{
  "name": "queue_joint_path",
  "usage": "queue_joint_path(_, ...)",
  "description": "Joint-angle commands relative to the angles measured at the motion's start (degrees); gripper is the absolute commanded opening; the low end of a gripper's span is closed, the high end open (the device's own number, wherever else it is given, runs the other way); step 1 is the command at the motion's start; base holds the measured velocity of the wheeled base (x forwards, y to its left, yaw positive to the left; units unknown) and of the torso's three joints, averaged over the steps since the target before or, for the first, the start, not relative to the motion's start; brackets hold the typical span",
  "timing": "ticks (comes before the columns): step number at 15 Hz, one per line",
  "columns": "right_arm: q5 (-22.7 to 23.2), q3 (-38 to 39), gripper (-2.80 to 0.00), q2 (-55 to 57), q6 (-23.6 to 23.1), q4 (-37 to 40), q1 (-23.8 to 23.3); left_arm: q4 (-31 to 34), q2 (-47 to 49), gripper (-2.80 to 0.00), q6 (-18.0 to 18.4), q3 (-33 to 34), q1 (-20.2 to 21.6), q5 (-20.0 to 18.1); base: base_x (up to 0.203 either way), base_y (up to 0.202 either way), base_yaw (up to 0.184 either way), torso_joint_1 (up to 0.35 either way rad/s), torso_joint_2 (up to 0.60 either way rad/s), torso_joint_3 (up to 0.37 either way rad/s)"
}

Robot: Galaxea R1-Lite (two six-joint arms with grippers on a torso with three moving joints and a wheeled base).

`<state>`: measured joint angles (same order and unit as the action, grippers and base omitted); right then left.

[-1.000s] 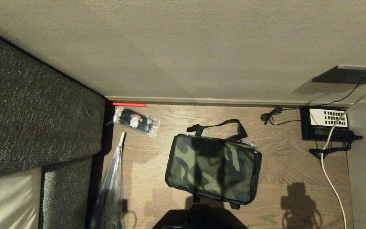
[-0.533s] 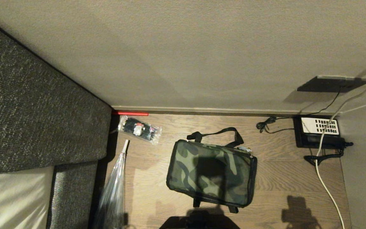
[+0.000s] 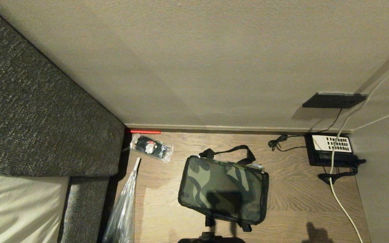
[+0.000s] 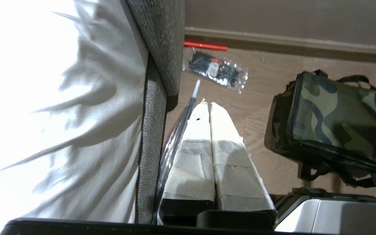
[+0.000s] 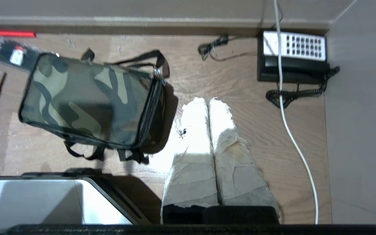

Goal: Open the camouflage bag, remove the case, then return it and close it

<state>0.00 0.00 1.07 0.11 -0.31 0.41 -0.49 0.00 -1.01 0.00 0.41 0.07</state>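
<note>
Boxy green-and-olive camouflage fabric bag (image 3: 224,189) with black straps sits zipped shut on the wood floor, lower centre of the head view. Left gripper (image 4: 207,106) has its tape-wrapped fingers pressed together, empty, above the floor left of the bag. Right gripper (image 5: 208,102) likewise closed and empty, right of the bag. Black telephone with white keypad (image 3: 331,148) at right, near the wall.

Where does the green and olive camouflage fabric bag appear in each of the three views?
Head view: camouflage fabric bag lies low in the middle, on the wooden floor.
Left wrist view: it fills the right side, cut by the edge.
Right wrist view: it lies in the left half.
Shared landmark: the thin red strip along the skirting board.
</note>
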Motion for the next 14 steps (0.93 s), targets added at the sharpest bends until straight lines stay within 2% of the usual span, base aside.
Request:
queue_joint_path(1,0.0,0.0,-2.80,0.2,0.0,0.0,0.0,0.0,0.0,-2.80,0.0,0.1,0.0,0.0,0.000,0.000,0.000,0.002,0.01,0.206)
queue_joint_path(14,0.0,0.0,-2.80,0.2,0.0,0.0,0.0,0.0,0.0,-2.80,0.0,0.1,0.0,0.0,0.000,0.000,0.000,0.003,0.00,0.204)
